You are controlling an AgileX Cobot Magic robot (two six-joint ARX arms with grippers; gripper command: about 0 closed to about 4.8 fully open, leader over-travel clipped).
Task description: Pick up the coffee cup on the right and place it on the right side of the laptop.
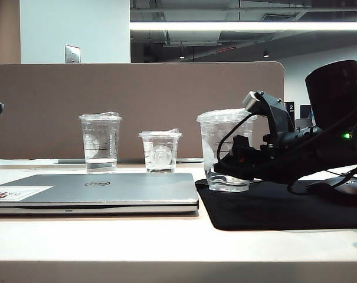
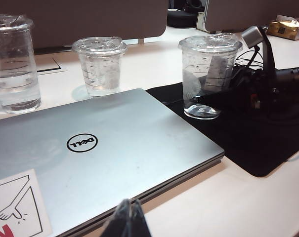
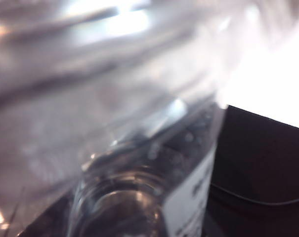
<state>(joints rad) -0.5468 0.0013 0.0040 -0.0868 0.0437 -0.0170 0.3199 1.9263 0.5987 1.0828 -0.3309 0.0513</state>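
**Clerk:** Listing item one: the coffee cup [image 1: 224, 150] stood upright on the black mat [image 1: 284, 209], just right of the laptop [image 1: 95, 191], a little water in its base. Closed laptop, flat on the tabletop [image 1: 166, 247].

**Checker:** And the right gripper [image 1: 234, 156]?

**Clerk:** Right gripper was level at the cup's lower wall, reaching in from the right. Its own camera was filled by blurred clear plastic, so the cup sat very close. Whether the jaws were apart or pressed on the wall, I could not tell; no lift was evident, the base resting on the mat.

**Checker:** Left gripper [image 2: 128, 219]?

**Clerk:** Fingertips together, shut, empty, hanging over the laptop's near edge, well clear of the work.

**Checker:** Handling notes for the grasp?

**Clerk:** Judgement only: thin wall, likely to buckle; squeeze gently, around the middle rather than the base, keep it upright because of the water. Two other cups, tall cup [image 1: 100, 141] and short cup [image 1: 160, 150], stood behind the laptop; not to be disturbed.
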